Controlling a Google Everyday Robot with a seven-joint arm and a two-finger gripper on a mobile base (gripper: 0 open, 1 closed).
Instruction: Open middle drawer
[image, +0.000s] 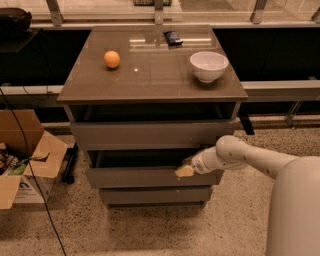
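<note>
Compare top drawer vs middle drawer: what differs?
The top drawer front looks taller and wider than the middle drawer front. The tool is at the middle drawer's upper right edge; nothing touches the top drawer. Shared: both fronts are flat, grey-brown and handleless, each with a dark gap above it.

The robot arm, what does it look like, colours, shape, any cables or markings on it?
The arm is smooth, white and tube-shaped, with a ball-like joint near the wrist, widening into a broad white casing. The gripper, at the top edge of the middle drawer, is pale tan. No cables or markings show.
</note>
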